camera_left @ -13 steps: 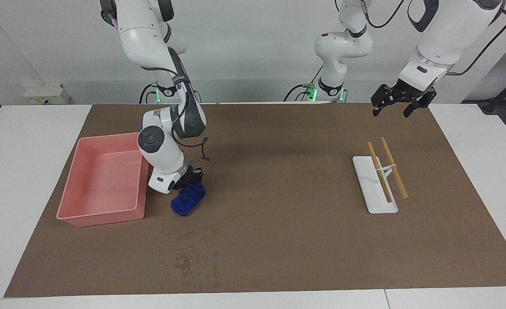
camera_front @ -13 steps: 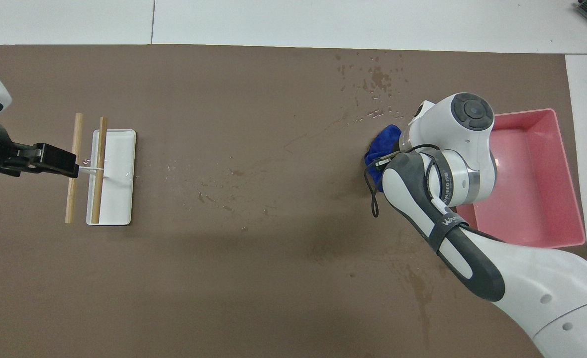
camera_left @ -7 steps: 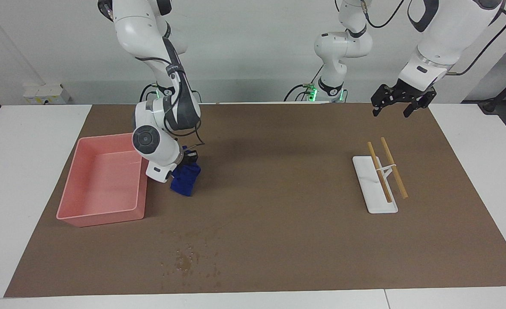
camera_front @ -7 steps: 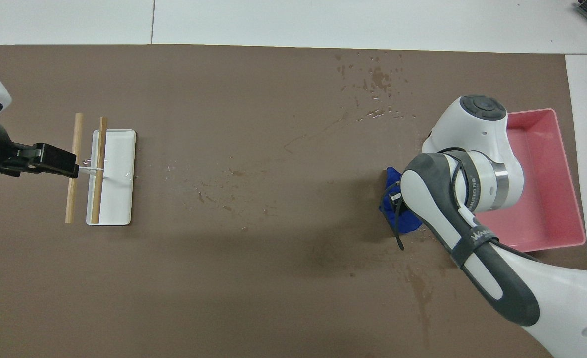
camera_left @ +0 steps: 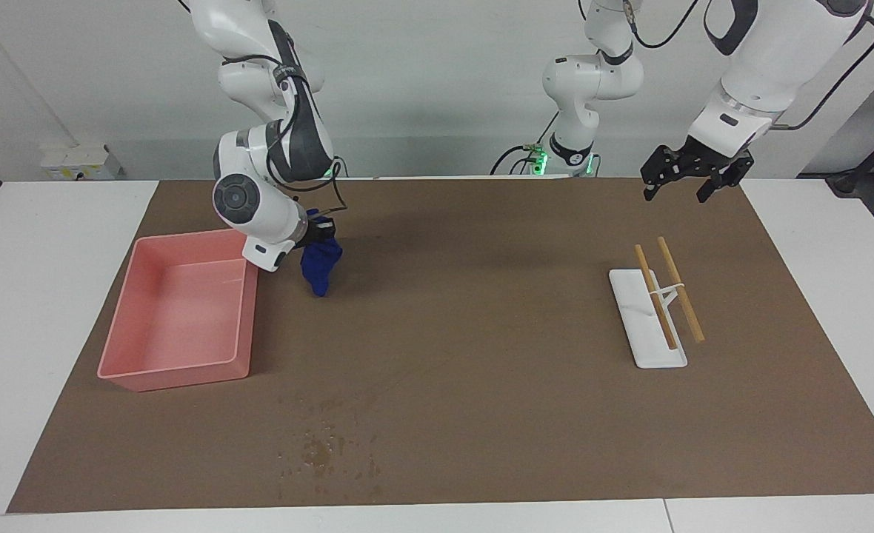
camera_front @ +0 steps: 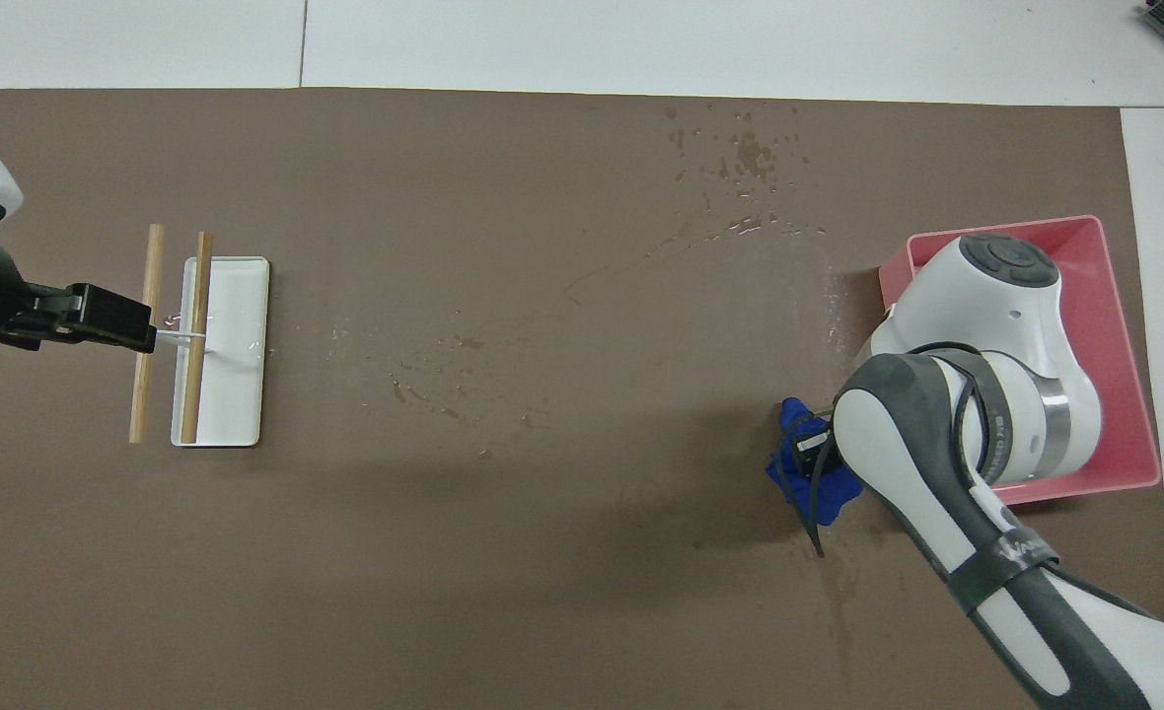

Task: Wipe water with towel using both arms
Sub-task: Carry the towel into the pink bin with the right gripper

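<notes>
1. The right gripper (camera_left: 317,235) is up in the air over the brown mat (camera_left: 481,333), just beside the corner of the pink bin (camera_left: 174,370) that lies nearest to the robots. It is closed on the towel (camera_left: 320,268).
2. The towel is a small deep-blue cloth. It hangs down from the right gripper in a bunched fold and, in the facing view, it does not touch the mat.
3. The water (camera_left: 326,451) is a patch of dark specks and droplets on the mat, close to the edge of the table farthest from the robots, toward the right arm's end. It is well apart from the towel.
4. The pink bin stands on the mat at the right arm's end of the table.
5. The left gripper (camera_left: 692,181) waits in the air over the mat at the left arm's end, about midway along that end. Its fingers stand wide apart and hold nothing.
6. A white tray (camera_left: 644,326) lies on the mat at the left arm's end, with two wooden sticks (camera_left: 666,292) running lengthwise, one over it and one beside it.
</notes>
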Controlling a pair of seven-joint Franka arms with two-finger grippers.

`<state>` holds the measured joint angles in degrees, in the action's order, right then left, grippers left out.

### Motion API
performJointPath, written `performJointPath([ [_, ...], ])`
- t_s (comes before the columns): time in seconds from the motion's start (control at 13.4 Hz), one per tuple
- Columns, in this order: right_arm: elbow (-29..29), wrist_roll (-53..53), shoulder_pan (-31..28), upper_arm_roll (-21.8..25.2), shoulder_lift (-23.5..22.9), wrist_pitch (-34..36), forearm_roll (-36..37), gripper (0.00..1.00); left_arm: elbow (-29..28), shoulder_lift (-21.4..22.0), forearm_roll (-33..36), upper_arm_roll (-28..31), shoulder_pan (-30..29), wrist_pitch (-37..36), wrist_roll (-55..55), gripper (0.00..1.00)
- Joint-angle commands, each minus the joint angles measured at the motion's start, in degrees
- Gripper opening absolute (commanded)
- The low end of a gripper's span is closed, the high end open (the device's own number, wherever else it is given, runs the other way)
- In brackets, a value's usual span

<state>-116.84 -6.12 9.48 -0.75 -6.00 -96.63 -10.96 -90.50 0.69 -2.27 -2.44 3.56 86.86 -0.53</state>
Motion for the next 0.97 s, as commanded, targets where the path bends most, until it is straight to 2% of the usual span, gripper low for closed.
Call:
performJointPath([
  [0.0,0.9,1.5,-1.0,-0.3,5.2,3.3,-1.1,0.0,-1.2,0.6,0.1,0.5,0.4,1.1,0.8,1.0],
  [0.22,8.1,2.7,-1.1,0.4,8.2,13.0,0.7,0.0,-1.2,0.6,0.1,0.5,0.4,1.1,0.8,1.0],
  [0.45,13.2,-1.7,-3.3,0.3,9.4,15.7,8.8,0.0,-1.2,0.6,0.1,0.5,0.4,1.1,0.8,1.0],
  [0.6,13.7,-11.9,-6.9,0.4,9.0,11.2,14.8,0.0,-1.2,0.6,0.1,0.5,0.4,1.1,0.8,1.0],
  [0.9,10.5,-31.1,-13.5,0.4,8.7,-6.7,22.6,0.0,-1.2,0.6,0.1,0.5,0.4,1.1,0.8,1.0],
])
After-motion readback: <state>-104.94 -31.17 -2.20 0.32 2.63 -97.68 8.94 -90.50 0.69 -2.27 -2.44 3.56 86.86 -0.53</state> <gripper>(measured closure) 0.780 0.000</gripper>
